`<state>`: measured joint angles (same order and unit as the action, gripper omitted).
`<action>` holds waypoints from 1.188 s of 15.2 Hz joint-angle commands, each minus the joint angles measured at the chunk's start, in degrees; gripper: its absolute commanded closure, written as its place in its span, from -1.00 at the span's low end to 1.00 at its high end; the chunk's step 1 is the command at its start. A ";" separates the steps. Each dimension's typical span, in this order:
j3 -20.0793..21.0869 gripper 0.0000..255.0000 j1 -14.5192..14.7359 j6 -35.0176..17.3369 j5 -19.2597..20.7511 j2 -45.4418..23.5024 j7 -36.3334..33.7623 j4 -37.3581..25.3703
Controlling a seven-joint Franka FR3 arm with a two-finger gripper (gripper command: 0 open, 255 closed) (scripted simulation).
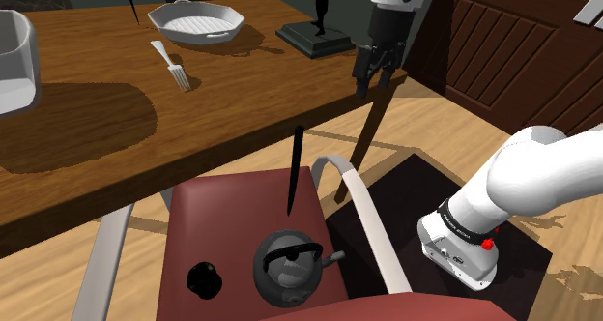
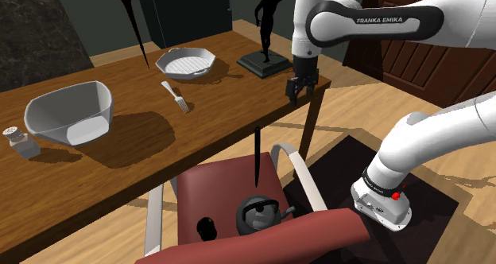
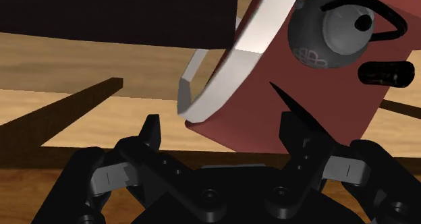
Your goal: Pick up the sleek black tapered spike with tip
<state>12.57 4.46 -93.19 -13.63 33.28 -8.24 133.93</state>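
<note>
Gripper [image 1: 373, 83] hangs open and empty beside the table [image 1: 242, 97] corner. In the shoulder view, at its seven o'clock, the spike [image 1: 294, 169] stands upright on the red seat [image 1: 222, 213], with a kettle [image 1: 288, 261] at the spike's six.

Second exterior view: brand name "FRANKA EMIKA" in white capitals on dark band of white arm [image 2: 373, 21]. Lettering sits on link above gripper [image 2: 296, 98], off to that view's right of it. Single line, running lengthwise along link, reading upright. Arm's casing plain white either side of band.
</note>
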 commanded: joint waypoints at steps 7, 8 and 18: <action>7.86 -1.00 1.85 -7.29 -4.34 -12.99 -10.13 -5.65; 8.77 -1.00 2.06 -8.20 -4.57 -14.83 -11.40 -6.60; 12.73 -1.00 3.18 -15.75 -4.65 -24.34 -16.46 -8.59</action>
<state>25.27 7.69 -107.02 -18.17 9.80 -25.00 124.05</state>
